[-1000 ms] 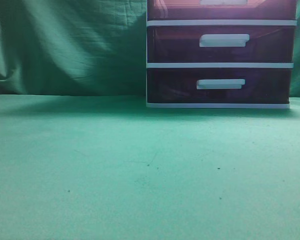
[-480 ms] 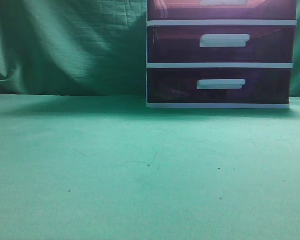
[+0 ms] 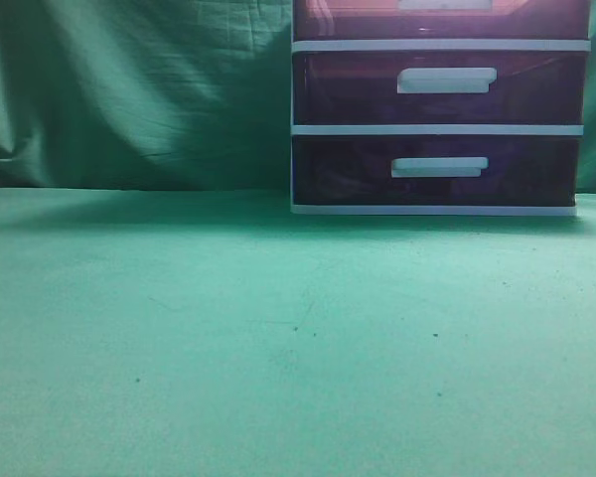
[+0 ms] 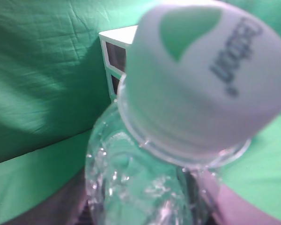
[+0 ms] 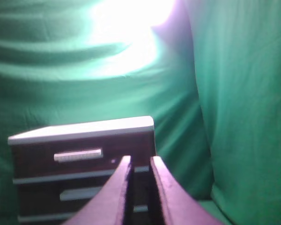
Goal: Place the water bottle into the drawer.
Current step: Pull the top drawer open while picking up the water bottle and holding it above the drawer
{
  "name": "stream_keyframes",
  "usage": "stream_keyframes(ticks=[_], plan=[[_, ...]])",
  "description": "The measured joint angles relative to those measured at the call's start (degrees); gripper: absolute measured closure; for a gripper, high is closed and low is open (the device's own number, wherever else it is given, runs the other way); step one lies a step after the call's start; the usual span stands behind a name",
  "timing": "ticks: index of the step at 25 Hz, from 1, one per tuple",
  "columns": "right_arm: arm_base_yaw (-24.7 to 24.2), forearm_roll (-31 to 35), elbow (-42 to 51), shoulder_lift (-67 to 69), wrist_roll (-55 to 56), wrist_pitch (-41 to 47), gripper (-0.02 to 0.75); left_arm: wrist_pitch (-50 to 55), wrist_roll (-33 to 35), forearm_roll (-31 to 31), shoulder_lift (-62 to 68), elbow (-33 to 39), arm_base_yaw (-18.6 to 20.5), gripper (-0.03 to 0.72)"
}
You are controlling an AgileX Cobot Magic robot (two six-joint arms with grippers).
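Observation:
The clear plastic water bottle (image 4: 140,187) with a white cap (image 4: 206,79) fills the left wrist view, cap end toward the camera. My left gripper (image 4: 145,213) is shut on the bottle's body, with a finger showing on each side of it. The dark drawer unit (image 3: 437,129) with white frame and handles stands at the back right of the green table, and all visible drawers are closed. It also shows in the left wrist view (image 4: 113,51) and the right wrist view (image 5: 84,140). My right gripper (image 5: 139,161) is shut and empty, held in the air facing the unit. Neither gripper shows in the exterior view.
A green cloth backdrop (image 3: 129,89) hangs behind the table and beside the drawer unit. The green table surface (image 3: 278,338) stretches in front of the unit. A bright light patch (image 5: 131,28) shows on the backdrop above the unit.

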Motion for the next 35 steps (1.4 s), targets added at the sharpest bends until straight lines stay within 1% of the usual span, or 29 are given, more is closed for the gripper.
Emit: stream_keyframes(ticks=[4, 7, 11, 12, 14, 16, 17, 19, 21, 23, 26, 28, 29, 30, 31, 32, 34, 35], plan=[[0.0, -0.51, -11.56, 10.36, -4.12, 18.0, 0.69, 0.0, -0.27, 0.52, 0.0, 0.0, 0.0, 0.411], [0.0, -0.62, -17.48, 18.96, -8.44, 25.09, 0.69, 0.0, -0.38, 0.79, 0.0, 0.0, 0.0, 0.411], [0.72, -0.62, -23.37, 28.49, -12.06, 30.51, 0.69, 0.0, -0.36, 0.89, 0.0, 0.0, -0.09, 0.411], [1.85, -0.62, -24.76, 30.08, -14.03, 31.07, 0.69, 0.0, -0.36, 0.87, 0.0, 0.0, -0.09, 0.411], [5.07, -0.62, -27.74, 33.85, -21.97, 32.95, 0.69, 0.0, -0.36, 0.9, 0.0, 0.0, -0.09, 0.411], [9.77, -1.2, -31.77, 37.52, -30.66, 35.63, 0.69, 0.09, -0.36, 0.9, 0.0, 0.0, -0.09, 0.411], [11.82, -2.55, -33.86, 39.66, -33.82, 36.88, 0.69, 0.09, -0.36, 0.9, 0.0, 0.0, -0.09, 0.411], [16.62, -6.96, -37.34, 43.69, -36.35, 37.87, 0.69, 0.22, -0.36, 0.9, 0.11, 0.0, -0.09, 0.411], [20.61, -14.72, -40.23, 48.39, -36.24, 37.98, 0.69, 0.22, -0.36, 1.0, 0.09, 0.0, -0.09, 0.411], [24.35, -23.93, -42.7, 52.89, -33.8, 37.98, 0.69, 0.22, -0.36, 1.0, 0.09, 0.0, -0.09, 0.411], [28.13, -42.33, -44.88, 60.04, -21.6, 37.56, 0.69, 0.22, -0.36, 1.0, 0.13, 0.0, -0.09, 0.411], [29.49, -58.61, -45.25, 64.05, -10.99, 36.89, 0.69, 0.22, -0.36, 1.0, 0.23, 0.0, -0.09, 0.411], [29.87, -67.24, -45.29, 66.15, -4.53, 36.42, 0.644, 0.22, -0.36, 1.0, 0.23, 0.0, -0.09, 0.411], [30.0, -74.51, -45.39, 67.83, 1.18, 36.15, 0.624, 0.22, -0.36, 1.0, 0.23, 0.0, -0.09, 0.411], [30.0, -83.06, -45.5, 69.74, 8.19, 35.69, 0.633, 0.22, -0.36, 1.0, 0.23, 0.0, -0.09, 0.411], [30.0, -90.17, -45.6, 71.45, 14.49, 35.11, 0.592, 0.22, -0.36, 1.0, 0.23, 0.0, -0.09, 0.411], [30.0, -96.6, -46.69, 74.22, 20.69, 33.05, 0.534, 0.22, -0.36, 1.0, 0.23, 0.0, -0.09, 0.411], [30.0, -98.27, -47.44, 75.63, 22.35, 32.13, 0.507, 0.22, -0.36, 1.0, 0.23, 0.0, -0.09, 0.411]])
